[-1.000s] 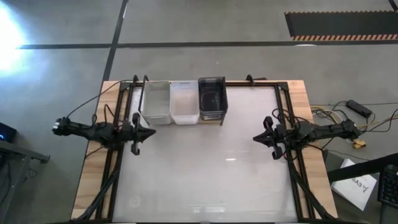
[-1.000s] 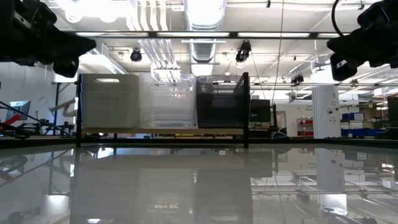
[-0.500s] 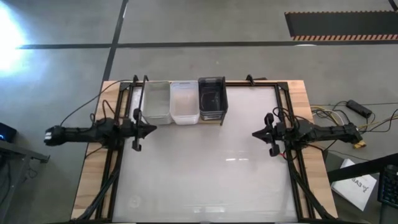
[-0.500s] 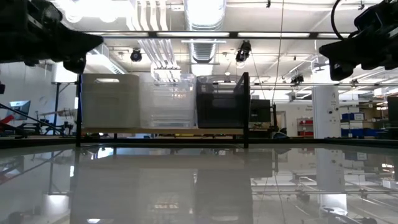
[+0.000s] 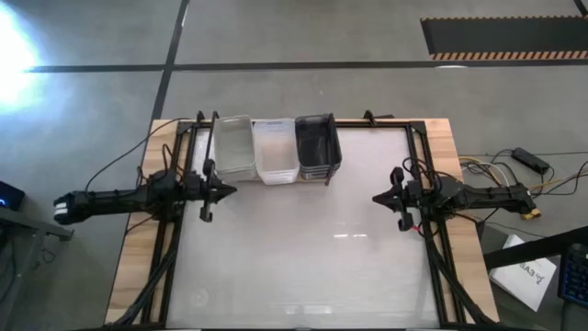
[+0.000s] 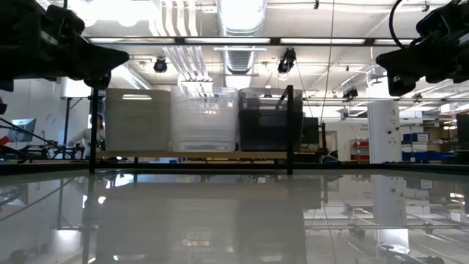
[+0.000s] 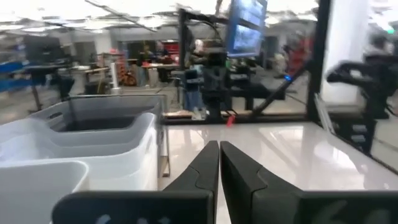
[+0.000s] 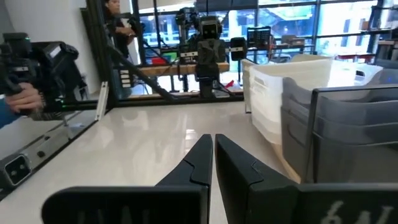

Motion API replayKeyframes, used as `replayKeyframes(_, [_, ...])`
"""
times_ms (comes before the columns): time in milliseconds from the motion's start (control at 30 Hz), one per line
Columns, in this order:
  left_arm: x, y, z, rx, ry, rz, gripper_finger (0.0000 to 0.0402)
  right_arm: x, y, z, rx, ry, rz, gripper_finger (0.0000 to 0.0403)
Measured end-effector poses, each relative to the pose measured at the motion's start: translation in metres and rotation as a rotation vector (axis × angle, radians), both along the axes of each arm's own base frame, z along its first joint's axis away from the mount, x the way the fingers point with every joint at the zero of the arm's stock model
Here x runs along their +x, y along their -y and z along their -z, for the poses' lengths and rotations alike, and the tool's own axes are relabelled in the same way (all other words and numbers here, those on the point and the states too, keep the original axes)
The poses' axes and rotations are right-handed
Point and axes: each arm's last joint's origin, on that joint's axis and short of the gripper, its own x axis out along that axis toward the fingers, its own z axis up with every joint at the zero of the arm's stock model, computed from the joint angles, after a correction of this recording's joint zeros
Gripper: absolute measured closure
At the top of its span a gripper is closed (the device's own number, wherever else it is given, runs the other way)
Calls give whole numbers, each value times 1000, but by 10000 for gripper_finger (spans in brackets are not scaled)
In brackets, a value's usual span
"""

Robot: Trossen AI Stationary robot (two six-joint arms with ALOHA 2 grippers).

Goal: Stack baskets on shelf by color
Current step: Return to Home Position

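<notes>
Three baskets stand side by side on the wooden shelf [image 6: 190, 154] at the table's far left: a whitish light grey one [image 6: 138, 119], a clear one [image 6: 204, 117] and a dark grey one [image 6: 267, 119]. They also show in the high view [image 5: 274, 149]. The dark grey one shows nested rims [image 8: 348, 106]. My left gripper [image 5: 230, 190] is shut and empty. It hangs above the table just near of the light grey basket and points toward the table's right. My right gripper [image 5: 377, 198] is shut and empty, above the table near its right edge, pointing left.
The white tabletop [image 5: 303, 257] lies bare between the two arms. Black frame rails run along its left [image 5: 175, 248] and right [image 5: 436, 257] sides. The shelf's black uprights [image 6: 93, 125] flank the baskets. A person's hand [image 8: 18, 99] shows beyond the table's near side.
My left gripper has reached toward the table's right, staying shut and level. The three baskets have slid a little toward the right along the shelf, while its uprights have stayed where they were. What moved them does not show. My right gripper has shifted slightly toward the far edge.
</notes>
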Motion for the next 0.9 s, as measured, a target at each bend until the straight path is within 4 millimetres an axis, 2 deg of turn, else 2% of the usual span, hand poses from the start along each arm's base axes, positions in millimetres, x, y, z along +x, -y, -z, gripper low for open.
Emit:
replayKeyframes(167, [0, -3, 1, -106, 5, -154, 402, 0, 3, -1, 36, 6, 116, 390])
replayKeyframes(267, [-1, -4, 2, -120, -1, -224, 402, 1, 4, 0, 37, 1, 127, 390])
replayKeyframes(500, [-6, -3, 13, -158, -113, -228, 402, 1, 4, 0, 81, -6, 132, 390])
replayKeyframes(700, [-9, 0, 9, -132, -73, -137, 402, 1, 4, 0, 47, -7, 134, 390])
replayKeyframes(900, [-10, 0, 8, -153, -58, -134, 402, 1, 4, 0, 17, -1, 138, 390])
